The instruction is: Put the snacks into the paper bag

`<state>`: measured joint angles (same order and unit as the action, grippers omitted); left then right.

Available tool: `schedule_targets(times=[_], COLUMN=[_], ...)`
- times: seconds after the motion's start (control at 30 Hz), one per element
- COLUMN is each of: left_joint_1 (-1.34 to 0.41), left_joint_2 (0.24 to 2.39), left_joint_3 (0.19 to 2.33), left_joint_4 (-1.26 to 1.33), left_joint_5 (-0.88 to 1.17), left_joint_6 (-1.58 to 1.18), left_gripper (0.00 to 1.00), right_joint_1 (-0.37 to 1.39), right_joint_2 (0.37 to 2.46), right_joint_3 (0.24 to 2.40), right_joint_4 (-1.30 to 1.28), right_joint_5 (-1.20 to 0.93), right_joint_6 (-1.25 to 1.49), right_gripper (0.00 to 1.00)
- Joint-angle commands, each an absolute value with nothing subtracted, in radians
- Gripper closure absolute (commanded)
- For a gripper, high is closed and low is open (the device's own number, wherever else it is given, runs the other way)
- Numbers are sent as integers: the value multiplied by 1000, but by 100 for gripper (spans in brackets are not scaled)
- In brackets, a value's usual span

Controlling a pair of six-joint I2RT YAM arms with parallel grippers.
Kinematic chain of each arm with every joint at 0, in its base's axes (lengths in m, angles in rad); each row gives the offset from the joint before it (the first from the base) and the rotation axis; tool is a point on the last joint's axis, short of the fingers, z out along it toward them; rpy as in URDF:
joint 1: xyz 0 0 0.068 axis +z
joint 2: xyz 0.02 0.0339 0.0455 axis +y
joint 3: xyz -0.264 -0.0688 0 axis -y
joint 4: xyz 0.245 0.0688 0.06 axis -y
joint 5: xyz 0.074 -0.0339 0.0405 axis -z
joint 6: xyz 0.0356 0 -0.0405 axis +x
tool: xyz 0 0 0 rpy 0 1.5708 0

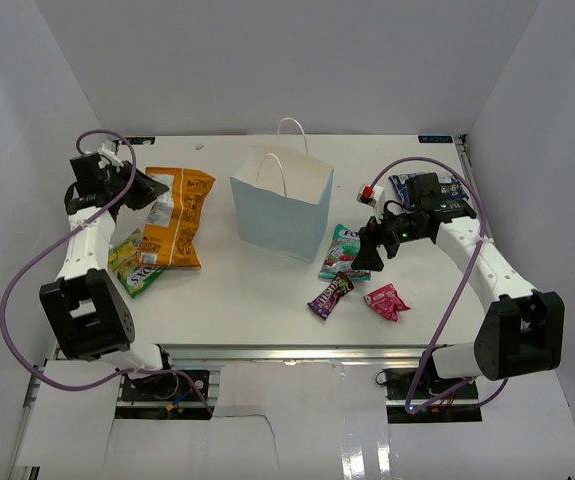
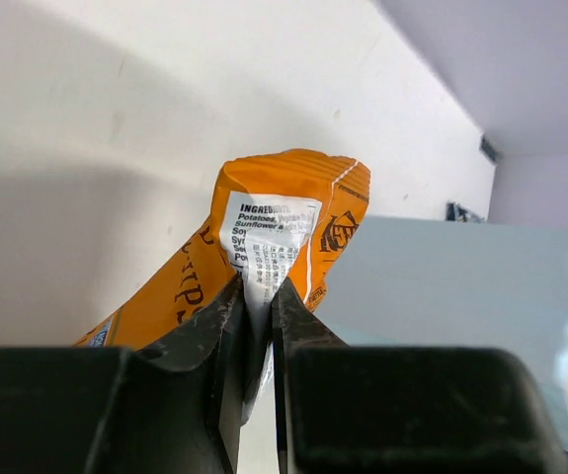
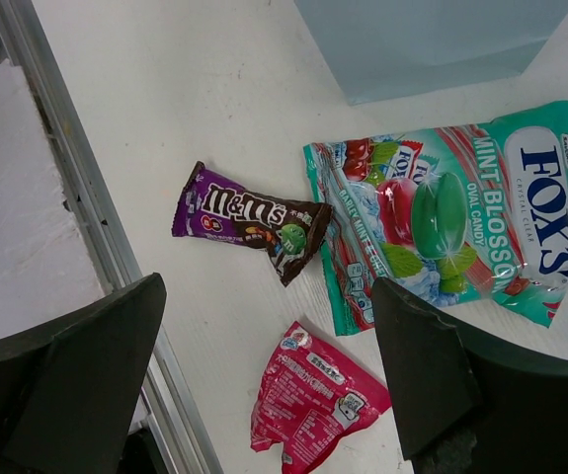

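From above, the paper bag (image 1: 282, 215) stands upright and open near the middle of the table (image 1: 247, 300). The large orange chip bag (image 1: 177, 215) hangs above the table to its left, with the left gripper (image 1: 152, 192) at that packet's far left edge. The green-yellow packet (image 1: 132, 262) lies farther left of the paper bag and nearer the arm bases. The teal-red packet (image 1: 342, 252) lies just beside the paper bag's near right corner. The small purple packet (image 1: 330, 294) and the small pink-red packet (image 1: 387, 301) lie nearer than that. The blue-white bag (image 1: 417, 185) sits right of the paper bag, partly hidden by the right arm. The right gripper (image 1: 372, 250) hangs over the teal-red packet.

The left wrist view shows the fingers pinched on the orange chip bag's crimped edge, with the paper bag's pale wall to the right.

In the right wrist view the fingers stand wide apart, holding nothing, above the purple, pink-red and teal-red packets.
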<state>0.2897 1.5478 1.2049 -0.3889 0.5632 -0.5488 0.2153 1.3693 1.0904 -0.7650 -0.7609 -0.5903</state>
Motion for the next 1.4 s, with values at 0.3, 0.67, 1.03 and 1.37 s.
schedule_targets(times=[0.3,0.67,1.03,1.37], left_joint_1=[295,284,80,-110], left_joint_2=[1355,1374,1603,1710], left_joint_3=[1299,1515,1874,2069], left_joint_4=[-146,39,136,137], left_joint_5=[613,755,821,801], left_joint_6=[-713,-837,-966,-1002], left_gripper=[100,100,100,100], right_joint_1=[210,209,207,193], right_joint_2=[1333,1325,1321,1292], right_joint_3=[1140,1140,1141,1108], right_joint_4=[-781,-773,-775,-773], right_joint_5=[-764,-765,-755,-744], right_joint_6=[-614,-601,-601,-603], right_gripper=[10,10,10,10])
